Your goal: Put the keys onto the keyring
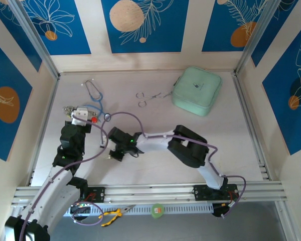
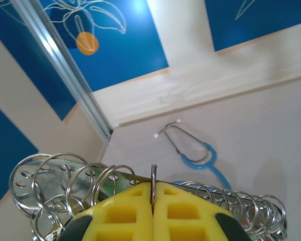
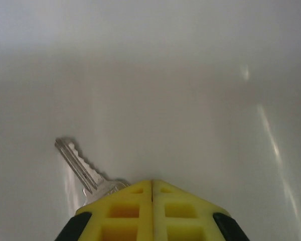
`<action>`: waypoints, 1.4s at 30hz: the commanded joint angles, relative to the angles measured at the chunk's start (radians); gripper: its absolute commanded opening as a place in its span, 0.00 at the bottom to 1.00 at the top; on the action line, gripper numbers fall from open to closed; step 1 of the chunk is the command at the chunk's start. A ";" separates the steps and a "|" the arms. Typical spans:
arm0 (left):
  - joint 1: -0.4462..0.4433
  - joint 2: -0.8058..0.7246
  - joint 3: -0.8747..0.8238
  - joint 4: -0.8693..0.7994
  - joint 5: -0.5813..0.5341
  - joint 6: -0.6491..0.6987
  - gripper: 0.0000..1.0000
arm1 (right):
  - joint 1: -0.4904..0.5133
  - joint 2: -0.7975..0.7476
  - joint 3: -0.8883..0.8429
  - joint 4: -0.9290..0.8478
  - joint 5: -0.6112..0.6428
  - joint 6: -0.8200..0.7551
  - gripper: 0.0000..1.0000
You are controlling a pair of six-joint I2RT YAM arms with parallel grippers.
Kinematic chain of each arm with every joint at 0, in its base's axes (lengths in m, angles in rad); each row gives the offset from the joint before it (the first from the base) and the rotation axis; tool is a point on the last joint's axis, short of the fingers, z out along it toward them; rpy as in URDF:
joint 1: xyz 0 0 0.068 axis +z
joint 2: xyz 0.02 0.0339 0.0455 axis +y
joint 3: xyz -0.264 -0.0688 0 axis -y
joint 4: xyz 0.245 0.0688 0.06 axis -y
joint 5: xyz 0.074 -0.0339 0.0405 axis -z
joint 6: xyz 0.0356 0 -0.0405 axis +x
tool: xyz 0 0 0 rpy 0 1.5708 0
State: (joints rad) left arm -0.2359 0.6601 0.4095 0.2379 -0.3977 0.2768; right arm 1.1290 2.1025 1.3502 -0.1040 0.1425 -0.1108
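In the left wrist view my left gripper (image 2: 153, 185) is shut on one thin steel ring (image 2: 153, 172) of the keyring (image 2: 55, 175), a metal bar carrying several split rings. From above, that gripper (image 1: 83, 117) holds the keyring (image 1: 70, 109) above the table's left side, with a red key head (image 1: 94, 120) beside it. My right gripper (image 3: 152, 182) is shut, its yellow tips meeting with no gap, low over the table. A silver key (image 3: 80, 163) lies flat on the table. Its blade points up and left, and its head is hidden under the left finger (image 3: 115, 201).
A blue-tubed stethoscope (image 1: 95, 93) lies at the back left, and steel forceps (image 1: 148, 95) behind the middle. A mint-green zip case (image 1: 196, 90) sits at the back right. The right gripper (image 1: 113, 152) works left of centre. Yellow pliers (image 1: 113, 215) lie below the front rail.
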 commanded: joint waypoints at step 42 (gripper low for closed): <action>-0.122 0.164 0.057 -0.091 0.573 -0.059 0.00 | -0.124 -0.352 -0.436 0.054 -0.283 -0.549 0.34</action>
State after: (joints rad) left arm -0.3523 0.8444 0.4690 0.0906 0.1608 0.2325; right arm 1.0073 1.7313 0.8894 -0.0227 -0.0669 -0.6361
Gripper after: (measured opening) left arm 0.064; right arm 0.344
